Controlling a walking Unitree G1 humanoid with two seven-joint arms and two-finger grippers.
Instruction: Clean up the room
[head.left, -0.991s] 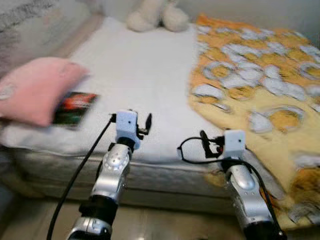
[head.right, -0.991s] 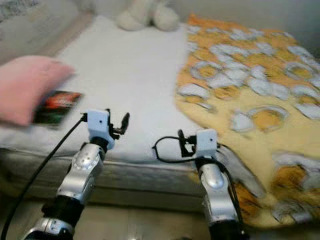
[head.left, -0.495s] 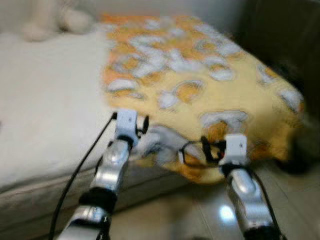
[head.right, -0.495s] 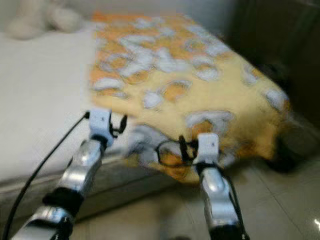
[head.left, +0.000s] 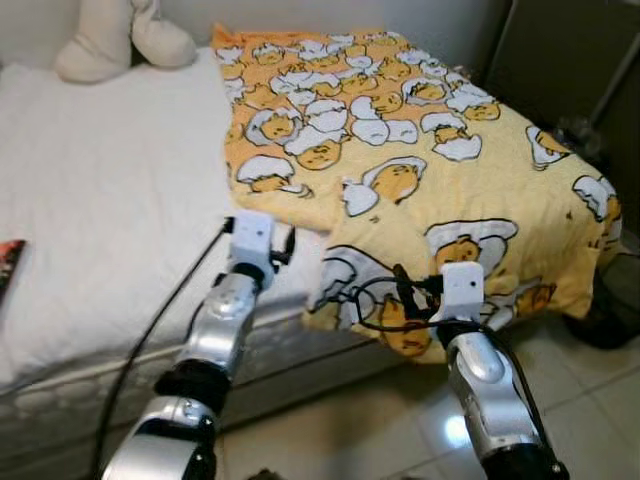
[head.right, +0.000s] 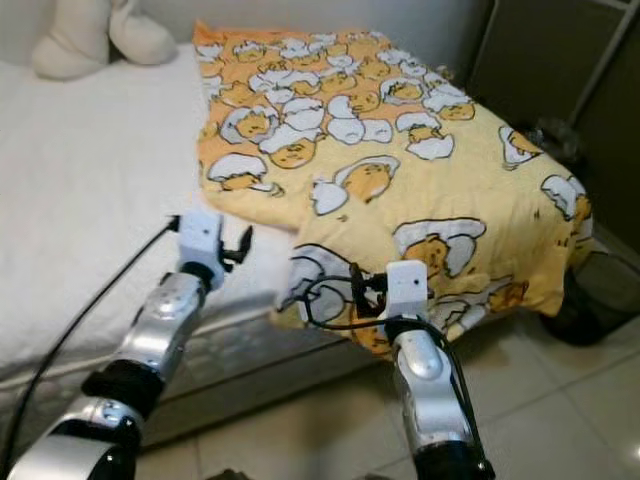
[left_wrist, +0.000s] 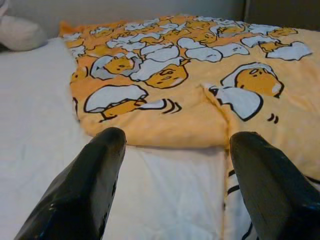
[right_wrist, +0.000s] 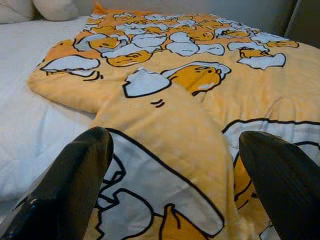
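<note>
Over the blanket (head.left: 420, 150), both hands (left_wrist: 172, 165) (right_wrist: 175, 175) gape, empty.

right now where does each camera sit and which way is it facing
Left and right eye views: on the head, looking forward and down at the bed and yellow egg-print blanket; both silver arms show, left gripper and right gripper.
Left wrist view: along its open black fingers, facing the blanket's folded edge on the white sheet.
Right wrist view: along its open fingers, over the blanket's hanging corner.
All share the blanket; a plush toy lies at the far end.
</note>
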